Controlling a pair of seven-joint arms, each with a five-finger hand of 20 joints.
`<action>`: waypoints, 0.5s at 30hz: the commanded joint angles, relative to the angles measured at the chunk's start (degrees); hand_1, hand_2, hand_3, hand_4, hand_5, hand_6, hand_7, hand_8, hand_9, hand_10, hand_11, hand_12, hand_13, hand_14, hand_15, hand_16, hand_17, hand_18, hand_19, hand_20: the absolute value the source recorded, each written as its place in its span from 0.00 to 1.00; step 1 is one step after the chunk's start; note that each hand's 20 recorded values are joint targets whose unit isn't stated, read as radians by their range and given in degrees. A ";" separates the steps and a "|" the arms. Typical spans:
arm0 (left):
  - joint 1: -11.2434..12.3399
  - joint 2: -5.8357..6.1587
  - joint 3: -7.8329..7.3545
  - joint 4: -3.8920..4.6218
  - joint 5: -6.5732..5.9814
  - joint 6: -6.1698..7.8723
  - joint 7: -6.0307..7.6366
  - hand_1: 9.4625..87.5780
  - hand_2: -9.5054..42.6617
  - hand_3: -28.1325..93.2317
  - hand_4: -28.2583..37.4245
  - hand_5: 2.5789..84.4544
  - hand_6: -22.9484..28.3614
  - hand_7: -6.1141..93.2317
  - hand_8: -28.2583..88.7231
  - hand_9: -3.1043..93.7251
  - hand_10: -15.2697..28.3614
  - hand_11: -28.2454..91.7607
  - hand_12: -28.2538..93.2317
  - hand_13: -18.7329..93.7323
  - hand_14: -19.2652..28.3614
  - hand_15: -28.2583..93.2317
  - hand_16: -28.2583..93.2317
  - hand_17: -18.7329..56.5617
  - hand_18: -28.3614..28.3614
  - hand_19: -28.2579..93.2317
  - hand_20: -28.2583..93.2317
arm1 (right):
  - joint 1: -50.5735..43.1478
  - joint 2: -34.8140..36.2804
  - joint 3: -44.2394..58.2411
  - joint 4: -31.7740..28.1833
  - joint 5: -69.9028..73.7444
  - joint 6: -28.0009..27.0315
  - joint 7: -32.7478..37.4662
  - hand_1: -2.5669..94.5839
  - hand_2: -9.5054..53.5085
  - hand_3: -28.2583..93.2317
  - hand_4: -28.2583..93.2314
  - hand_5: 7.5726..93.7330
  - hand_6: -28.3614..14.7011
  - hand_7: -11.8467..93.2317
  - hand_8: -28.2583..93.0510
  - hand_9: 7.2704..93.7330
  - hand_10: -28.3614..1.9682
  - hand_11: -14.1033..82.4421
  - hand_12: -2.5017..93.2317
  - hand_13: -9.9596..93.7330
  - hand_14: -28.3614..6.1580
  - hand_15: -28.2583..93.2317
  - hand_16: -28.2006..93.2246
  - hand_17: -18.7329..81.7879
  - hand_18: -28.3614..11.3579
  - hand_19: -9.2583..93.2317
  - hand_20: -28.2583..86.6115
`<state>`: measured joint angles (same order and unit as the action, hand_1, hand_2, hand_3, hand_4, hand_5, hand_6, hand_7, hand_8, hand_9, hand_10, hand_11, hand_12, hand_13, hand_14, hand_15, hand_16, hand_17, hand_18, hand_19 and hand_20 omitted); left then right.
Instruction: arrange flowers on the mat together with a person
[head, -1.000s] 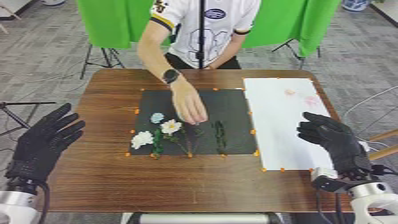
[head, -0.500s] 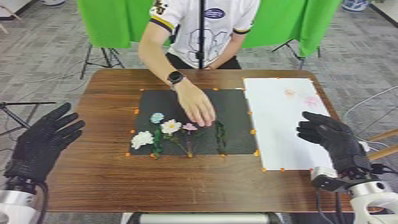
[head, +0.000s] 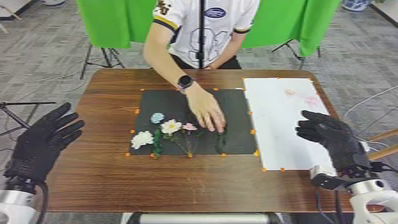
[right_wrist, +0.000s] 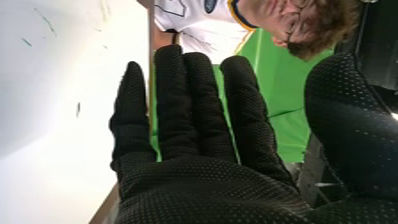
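Note:
On the dark mat (head: 200, 105) a white flower (head: 142, 139), a pale blue flower (head: 157, 118), a larger white flower (head: 171, 127) and a small pink flower (head: 189, 127) lie with stems toward the robot's side. Green foliage (head: 225, 145) lies at the mat's right part, and a person's hand (head: 207, 111) rests over its upper end. My left hand (head: 43, 142) is left of the mat, fingers straight. My right hand (head: 330, 136) is over the white sheet's right edge, relaxed; in the right wrist view the right hand (right_wrist: 209, 185) has straight fingers and holds nothing.
A white sheet (head: 275, 105) with faint pink flowers (head: 311, 101) at its far end lies right of the mat. Orange markers edge the mat and sheet on the brown table (head: 187, 182). The person's arm crosses the table's far edge.
The person's hand has moved right across the mat, from beside the pink flower to the green foliage, uncovering the pink flower. Both my hands have kept still.

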<state>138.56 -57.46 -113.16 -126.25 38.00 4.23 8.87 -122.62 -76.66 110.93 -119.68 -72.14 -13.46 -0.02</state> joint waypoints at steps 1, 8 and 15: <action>0.82 -0.38 -0.33 0.16 0.25 -0.28 -0.42 0.19 0.17 0.81 0.03 0.37 0.53 0.21 0.18 0.33 0.64 0.39 0.39 0.38 0.72 0.46 0.26 0.14 0.90 0.60 0.33 | -0.16 0.00 0.20 0.13 -0.62 -0.67 -0.18 0.27 0.14 0.94 0.05 0.43 0.58 0.33 0.14 0.44 0.46 0.34 0.30 0.46 0.48 0.50 0.46 0.30 0.21 0.58 0.53; 0.77 -0.45 -0.46 0.25 0.30 -0.44 -0.49 0.19 0.17 0.81 0.03 0.37 0.53 0.21 0.18 0.33 0.64 0.39 0.39 0.37 0.73 0.46 0.26 0.14 0.90 0.60 0.33 | -0.09 -0.01 0.21 0.21 -0.62 -0.75 -0.09 0.27 0.14 0.94 0.05 0.43 0.58 0.33 0.14 0.44 0.46 0.34 0.30 0.46 0.48 0.50 0.45 0.30 0.21 0.58 0.53; 0.79 -0.53 -0.44 0.21 0.34 -0.39 -0.43 0.19 0.17 0.81 0.03 0.37 0.53 0.21 0.18 0.33 0.64 0.39 0.39 0.38 0.73 0.46 0.26 0.14 0.90 0.60 0.33 | 0.10 -0.09 0.31 0.43 -0.71 -1.04 -0.25 0.27 0.14 0.94 0.05 0.43 0.58 0.33 0.14 0.44 0.46 0.34 0.30 0.46 0.48 0.50 0.45 0.30 0.21 0.58 0.53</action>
<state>138.61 -57.50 -113.50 -126.25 38.02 4.23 8.86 -122.40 -76.66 110.99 -119.49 -72.26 -13.92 0.04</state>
